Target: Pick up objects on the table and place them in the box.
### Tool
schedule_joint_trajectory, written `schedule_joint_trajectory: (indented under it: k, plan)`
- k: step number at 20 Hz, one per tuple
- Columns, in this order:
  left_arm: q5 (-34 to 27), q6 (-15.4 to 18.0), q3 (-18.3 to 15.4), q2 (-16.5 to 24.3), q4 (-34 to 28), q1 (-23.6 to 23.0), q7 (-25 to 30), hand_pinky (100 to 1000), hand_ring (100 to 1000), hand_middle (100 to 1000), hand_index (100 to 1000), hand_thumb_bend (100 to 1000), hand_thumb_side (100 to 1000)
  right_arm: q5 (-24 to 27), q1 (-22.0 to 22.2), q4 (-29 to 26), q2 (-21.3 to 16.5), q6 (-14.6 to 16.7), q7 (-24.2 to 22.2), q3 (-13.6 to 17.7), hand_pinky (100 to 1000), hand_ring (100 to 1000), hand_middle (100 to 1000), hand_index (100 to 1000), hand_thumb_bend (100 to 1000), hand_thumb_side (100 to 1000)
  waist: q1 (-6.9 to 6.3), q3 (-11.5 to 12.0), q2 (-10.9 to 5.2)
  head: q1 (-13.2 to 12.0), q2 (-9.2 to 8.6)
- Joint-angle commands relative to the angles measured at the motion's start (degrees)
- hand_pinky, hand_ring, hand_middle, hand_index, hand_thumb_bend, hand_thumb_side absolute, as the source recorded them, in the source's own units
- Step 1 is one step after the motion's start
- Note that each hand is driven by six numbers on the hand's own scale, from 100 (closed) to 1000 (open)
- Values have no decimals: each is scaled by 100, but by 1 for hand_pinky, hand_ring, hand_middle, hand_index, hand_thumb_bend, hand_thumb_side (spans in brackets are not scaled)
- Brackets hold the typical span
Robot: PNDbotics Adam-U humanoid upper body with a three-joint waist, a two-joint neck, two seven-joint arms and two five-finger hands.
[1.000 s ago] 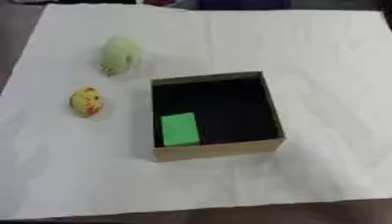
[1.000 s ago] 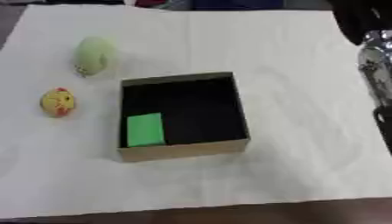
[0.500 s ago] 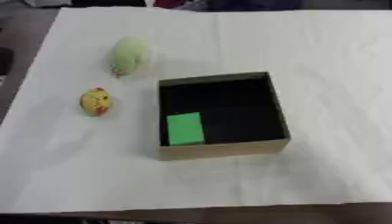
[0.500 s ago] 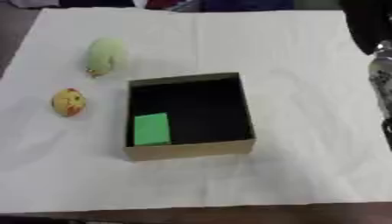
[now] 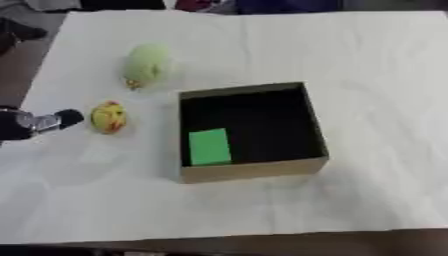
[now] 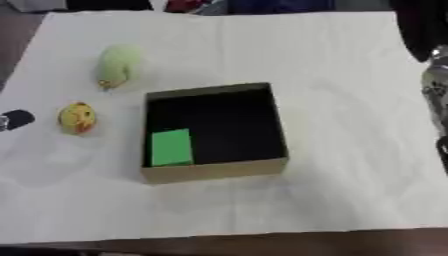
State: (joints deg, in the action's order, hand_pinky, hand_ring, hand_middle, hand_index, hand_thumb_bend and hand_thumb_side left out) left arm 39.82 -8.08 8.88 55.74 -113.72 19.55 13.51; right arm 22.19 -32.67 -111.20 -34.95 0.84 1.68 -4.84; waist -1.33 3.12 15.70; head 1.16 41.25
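Box [image 5: 254, 170]: brown cardboard, open top, dark inside, sits on the white table cover [image 5: 367, 75] a little toward 6 o'clock from the middle of the view. Inside it, a flat green block [image 5: 209, 146] lies in the near corner on the 9 o'clock side, close against that wall.

Left hand [image 5: 35, 122]: enters at 9 o'clock, only dark and silver fingertips in view, just beside the small yellow toy [image 5: 108, 116] with red marks. It touches nothing; the fingers are open.

Pale green plush toy [image 5: 145, 62]: on the cover at about 11 o'clock from the box, beyond the yellow toy, apart from both.

Right arm [image 6: 434, 85]: dark and silver parts along the 3 o'clock edge in the right eye view; hand state not discernible.
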Motion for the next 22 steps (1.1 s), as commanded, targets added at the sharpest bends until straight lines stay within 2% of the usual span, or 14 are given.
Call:
schedule_joint_trajectory:
  k: [1, 2, 3, 6, 7, 9, 13, 17, 22]
  plan:
    - [-295, -114, 151, 343, -87, 235, 498, 675, 790, 760, 911, 828, 752, -62, -56, -118, -47, -42, 21, 14, 953, 869, 789, 1000, 100, 1000, -11, -14, -128, -6, -2]
    - [-361, -168, 202, 349, -87, 308, 630, 676, 791, 760, 911, 837, 749, -68, -59, -121, -40, -50, 21, 10, 953, 869, 789, 1000, 100, 1000, -12, -19, -130, -8, -5]
    - [-429, -215, 260, 349, -87, 371, 774, 681, 793, 765, 912, 897, 734, -71, -64, -125, -31, -57, 23, 7, 953, 869, 789, 1000, 100, 1000, -10, -30, -129, -11, -12]
    - [-622, -376, 389, 314, -87, 555, 1230, 685, 795, 763, 916, 915, 701, -75, -80, -137, -6, -75, 24, -4, 953, 869, 788, 1000, 100, 1000, -5, -62, -124, -16, -10]
    - [-702, -412, 424, 285, -87, 612, 1379, 678, 794, 767, 927, 885, 657, -78, -81, -138, 0, -84, 25, -7, 954, 869, 788, 1000, 100, 1000, -3, -71, -121, -20, -8]
    - [-804, -600, 465, 230, -87, 731, 1690, 678, 796, 773, 944, 843, 624, -87, -81, -137, 9, -110, 21, -14, 956, 869, 789, 1000, 100, 1000, 1, -83, -118, -30, -5]
    - [-951, -1012, 546, 91, -87, 944, 2080, 661, 790, 763, 948, 753, 588, -100, -88, -141, 33, -155, 12, -24, 958, 869, 788, 1000, 100, 1000, 10, -109, -114, -57, -1]
    - [-969, -1283, 648, -43, -87, 1119, 2261, 645, 784, 758, 933, 668, 571, -106, -78, -141, 64, -199, 19, -28, 959, 869, 788, 1000, 100, 1000, 16, -137, -115, -86, -16]
    - [-878, -1495, 808, -234, 214, 1329, 2492, 646, 786, 762, 930, 659, 549, -100, -76, -158, 113, -238, 35, -27, 960, 869, 788, 1000, 100, 1000, 18, -191, -121, -133, -7]
